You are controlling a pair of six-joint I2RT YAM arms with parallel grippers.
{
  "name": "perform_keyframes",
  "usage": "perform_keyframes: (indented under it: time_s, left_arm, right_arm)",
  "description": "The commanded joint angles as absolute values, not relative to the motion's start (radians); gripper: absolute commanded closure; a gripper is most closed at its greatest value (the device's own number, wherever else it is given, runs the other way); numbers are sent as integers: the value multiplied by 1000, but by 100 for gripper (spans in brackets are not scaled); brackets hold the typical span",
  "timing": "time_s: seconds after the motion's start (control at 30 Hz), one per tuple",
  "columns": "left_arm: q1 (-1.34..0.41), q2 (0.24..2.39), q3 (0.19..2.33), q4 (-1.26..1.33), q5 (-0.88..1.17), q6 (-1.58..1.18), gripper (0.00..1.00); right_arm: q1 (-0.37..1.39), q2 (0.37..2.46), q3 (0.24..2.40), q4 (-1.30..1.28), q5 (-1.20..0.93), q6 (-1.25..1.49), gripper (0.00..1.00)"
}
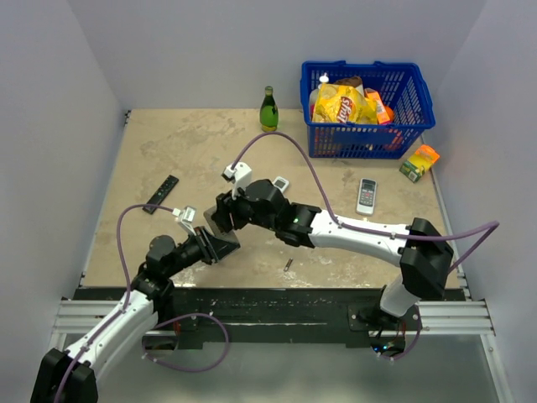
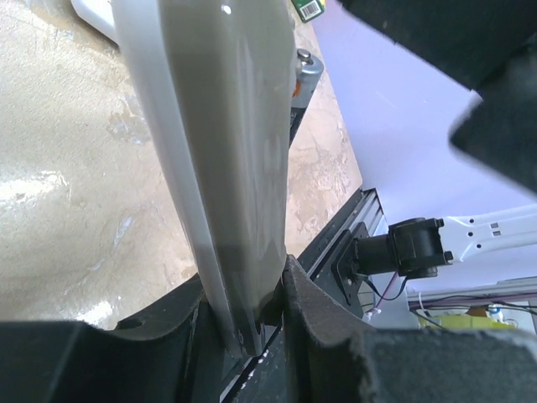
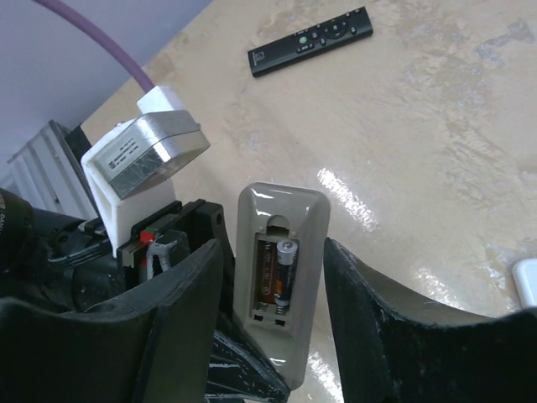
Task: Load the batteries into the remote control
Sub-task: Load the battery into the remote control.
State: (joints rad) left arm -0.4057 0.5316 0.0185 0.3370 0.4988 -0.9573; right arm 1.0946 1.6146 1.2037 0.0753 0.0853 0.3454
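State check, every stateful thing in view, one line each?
Grey-backed remote control: battery bay open, a battery in each slot.
Dark cylindrical battery in bay: seated.
Loose dark battery: lying on table.
Left end effector: shut on remote control.
Right end effector: open, straddling remote control.
Green glass bottle: upright.

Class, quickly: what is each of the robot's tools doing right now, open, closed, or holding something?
Left tool: closed on the grey-backed rectangular plastic remote control.
Right tool: open, holding nothing, straddling that remote.

Open-backed grey remote (image 3: 281, 210) holds two batteries (image 3: 285, 270).
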Motion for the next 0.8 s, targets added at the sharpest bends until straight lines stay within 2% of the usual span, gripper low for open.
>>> perform_keyframes:
  time_s: [0.0,0.13,0.17,0.27,0.43,0.77]
  left_arm:
    - [-410,515,41,400,526,-937,100]
    - [-410,506,41,414,538,-936,100]
    - [-410,505,43,414,540,-936,100]
    - [-410,494,44,416,545,-934,100]
    - [-410,483,46,422,554,-934,100]
    - [-410,479,48,426,560,-934,100]
  right_arm:
    - [1077,1563,1178,135,72,388,48]
    - [1071,1565,1178,147,61,397,61]
    - [1069,1566,1181,149,55,400,68]
    - [1068,1575,1187,150,35,413,74]
    - [1062,1592,1192,141,22,431,75]
    - [1060,1614,1206,138,9,430,89]
